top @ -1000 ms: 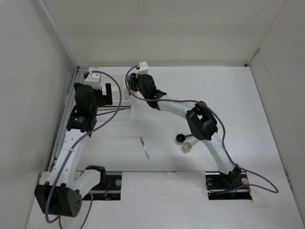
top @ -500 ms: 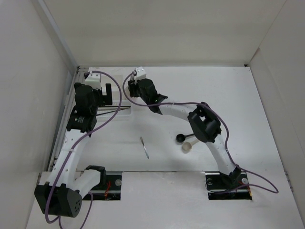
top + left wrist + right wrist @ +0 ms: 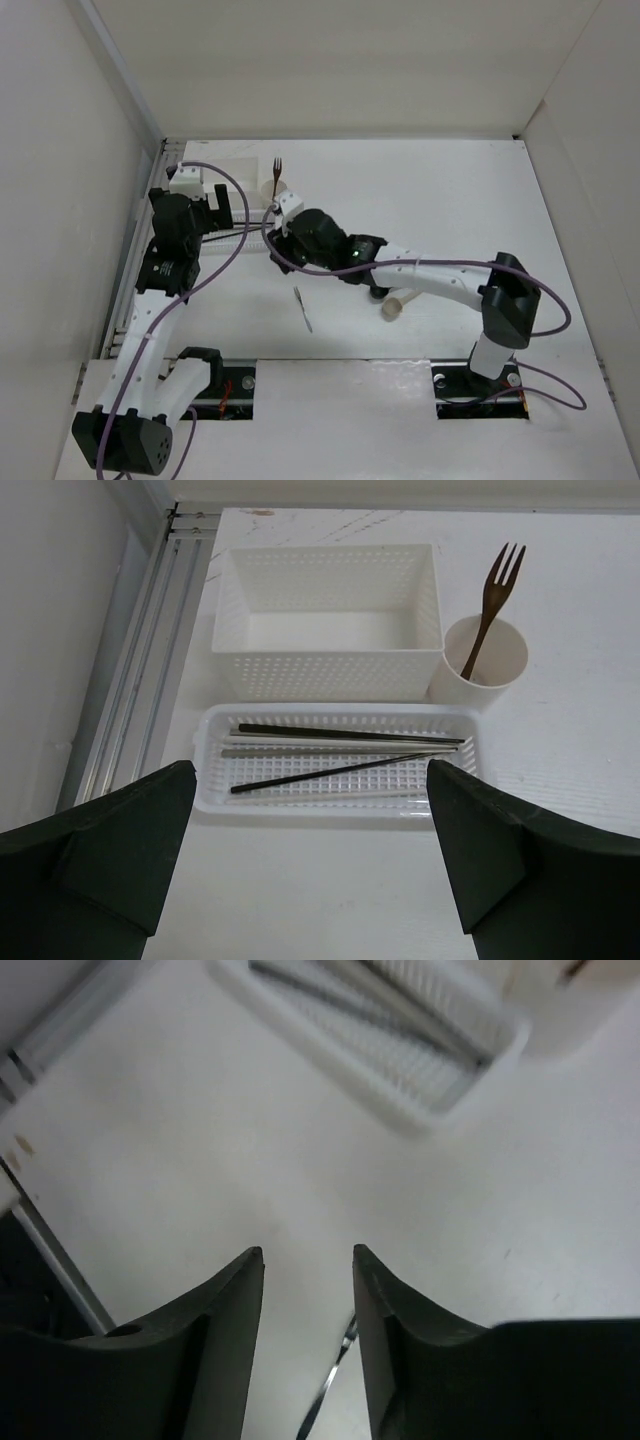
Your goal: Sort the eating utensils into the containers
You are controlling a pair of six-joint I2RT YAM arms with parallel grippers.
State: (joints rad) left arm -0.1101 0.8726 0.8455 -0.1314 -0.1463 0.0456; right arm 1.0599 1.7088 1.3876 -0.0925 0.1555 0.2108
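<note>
A brown fork (image 3: 492, 590) stands in the round cup (image 3: 487, 670); it also shows in the top view (image 3: 277, 172). Several chopsticks (image 3: 340, 752) lie in the slotted tray (image 3: 210, 780). The rectangular box (image 3: 330, 665) behind it looks empty. My left gripper (image 3: 315, 880) is open and empty, just in front of the tray. My right gripper (image 3: 305, 1300) is open and empty above the table, with the grey fork (image 3: 335, 1385) below, between its fingers. In the top view the grey fork (image 3: 303, 309) and the beige spoon (image 3: 392, 308) lie on the table. The black spoon (image 3: 379, 293) is mostly hidden by the right arm.
A metal rail (image 3: 140, 670) and the white side wall run along the left of the containers. The right arm (image 3: 430, 275) stretches low across the middle of the table. The containers stand in the far left corner (image 3: 235, 165).
My right gripper has pulled back from over the cup toward the table's middle, and the brown fork now stands in the cup. The left arm has shifted slightly.
</note>
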